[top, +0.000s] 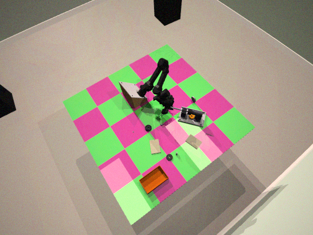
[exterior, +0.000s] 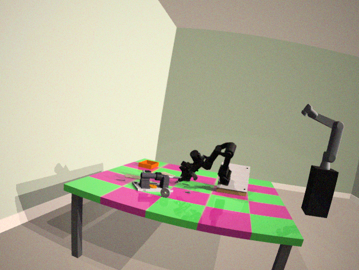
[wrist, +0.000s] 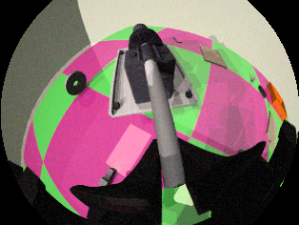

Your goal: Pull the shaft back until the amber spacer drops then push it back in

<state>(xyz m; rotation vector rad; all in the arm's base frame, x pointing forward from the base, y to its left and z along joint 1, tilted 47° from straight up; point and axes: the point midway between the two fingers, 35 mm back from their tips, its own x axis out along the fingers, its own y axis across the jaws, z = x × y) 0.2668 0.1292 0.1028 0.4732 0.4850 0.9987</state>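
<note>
My gripper [top: 169, 109] [exterior: 180, 179] [wrist: 164, 142] is shut on the near end of the grey shaft [top: 176, 108] [exterior: 175, 177] [wrist: 163, 114]. The shaft runs through the smaller dark block [top: 184, 112] [exterior: 164, 182] toward the big housing block [exterior: 144, 183]. The amber spacer [top: 191, 117] [exterior: 152, 186] is off the shaft and lies low and flat between the two blocks, beside the big one. Dark round parts [exterior: 158, 175] remain in line on the shaft between the blocks. The amber spacer is hidden in the wrist view. How deep the shaft's far end sits is hidden.
The blocks stand on a pale base plate [top: 183, 121] [wrist: 133, 111]. A dark disc [top: 193, 99] [exterior: 164, 192] [wrist: 75, 83] stands beside it. A tilted white board [top: 132, 90] [exterior: 238, 177] is by the arm. An orange tray [top: 145, 187] [exterior: 148, 165] and flat tan pieces [top: 155, 146] [top: 193, 141] lie farther off.
</note>
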